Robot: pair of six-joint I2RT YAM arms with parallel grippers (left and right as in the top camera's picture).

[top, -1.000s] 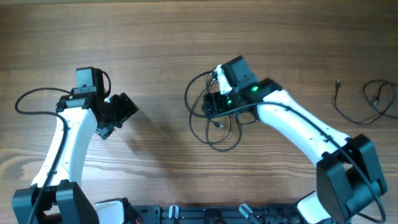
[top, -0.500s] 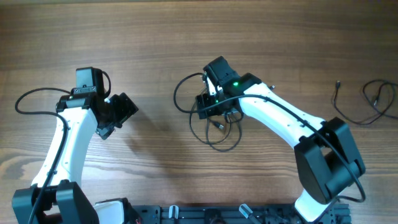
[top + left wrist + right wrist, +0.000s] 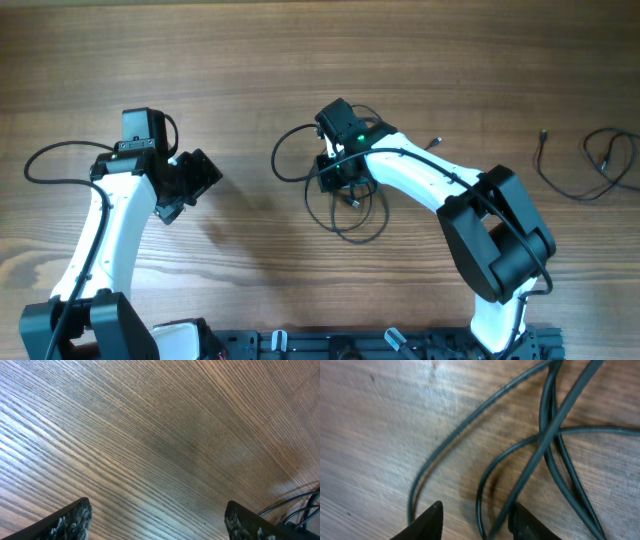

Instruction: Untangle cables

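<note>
wooden tabletop (image 3: 300,60) carries the tangled cables (image 3: 350,205) at centre; the right hand (image 3: 477,520), spread, straddles their strands. left hand (image 3: 159,521), also spread, hangs over bare wood, well apart. a loose cable (image 3: 590,170) lies far right.

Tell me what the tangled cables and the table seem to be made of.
The cables: dark grey wire, probably plastic or rubber sheathed, judging by the smooth, slightly glossy skin and soft curves. The table: wood or wood-look laminate, satin finish; grain lines with glare.
</note>
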